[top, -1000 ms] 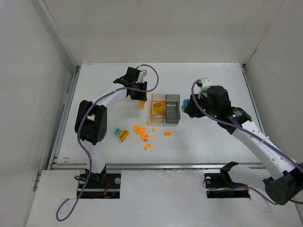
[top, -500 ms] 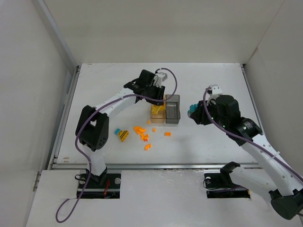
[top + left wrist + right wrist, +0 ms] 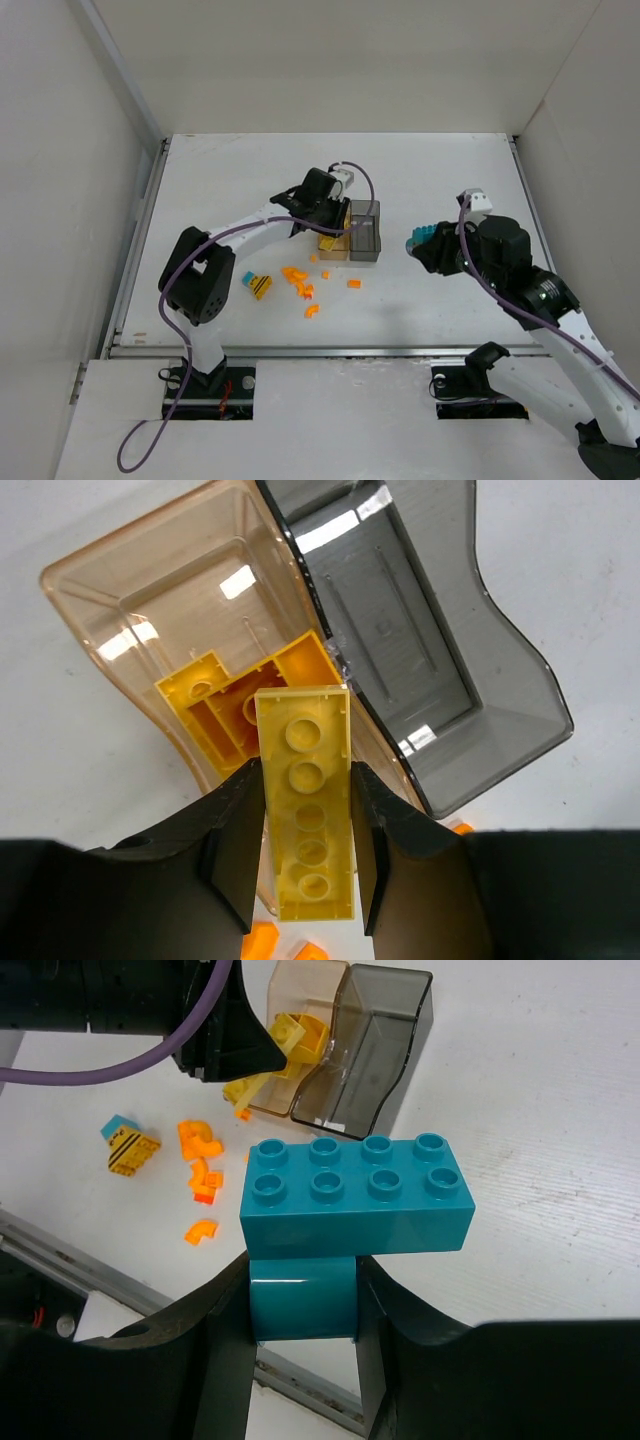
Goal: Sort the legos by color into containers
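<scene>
The left jaws clamp a long yellow brick [image 3: 303,810] by its sides, its free end over the amber bin [image 3: 130,600], where other yellow bricks [image 3: 215,705] lie. The grey bin [image 3: 480,630] touches the amber one's side, both near the middle of the table [image 3: 440,170]. The right jaws grip the lower part of a teal brick [image 3: 355,1205], over the table's right half. Loose orange bricks [image 3: 298,282] and a black-striped yellow brick [image 3: 261,287] lie toward the near edge, left of the bins.
</scene>
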Action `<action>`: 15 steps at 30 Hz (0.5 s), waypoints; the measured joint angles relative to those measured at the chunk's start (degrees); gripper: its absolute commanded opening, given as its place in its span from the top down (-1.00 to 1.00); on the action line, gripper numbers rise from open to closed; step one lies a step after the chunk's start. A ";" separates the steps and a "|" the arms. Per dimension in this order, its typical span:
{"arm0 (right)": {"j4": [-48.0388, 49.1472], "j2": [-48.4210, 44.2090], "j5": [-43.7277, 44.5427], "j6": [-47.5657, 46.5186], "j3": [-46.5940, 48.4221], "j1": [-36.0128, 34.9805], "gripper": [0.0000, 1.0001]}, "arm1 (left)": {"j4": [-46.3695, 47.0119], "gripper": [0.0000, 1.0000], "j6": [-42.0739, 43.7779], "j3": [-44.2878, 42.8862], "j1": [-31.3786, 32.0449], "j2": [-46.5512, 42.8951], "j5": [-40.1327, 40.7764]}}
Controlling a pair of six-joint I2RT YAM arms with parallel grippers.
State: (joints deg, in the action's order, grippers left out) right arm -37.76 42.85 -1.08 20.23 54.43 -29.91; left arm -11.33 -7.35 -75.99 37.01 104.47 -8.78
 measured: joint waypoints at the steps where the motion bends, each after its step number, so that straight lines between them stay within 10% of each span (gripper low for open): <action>1: -0.20 -0.61 0.07 0.22 -0.09 0.00 0.98 | 0.13 0.61 -0.31 0.31 0.07 -0.33 0.63; 7: -0.96 -2.32 0.09 1.84 -1.09 0.00 0.98 | 1.27 0.26 -0.79 1.14 1.07 -1.07 3.37; 15: -2.54 -2.54 0.07 2.80 -1.92 0.00 0.98 | 2.40 0.25 -1.33 2.29 1.40 -1.57 5.25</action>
State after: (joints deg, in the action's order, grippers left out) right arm -40.29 40.32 -1.02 23.03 52.51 -29.91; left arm -8.93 -8.69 -73.69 38.41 102.89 -3.53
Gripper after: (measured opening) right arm 0.429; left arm 0.371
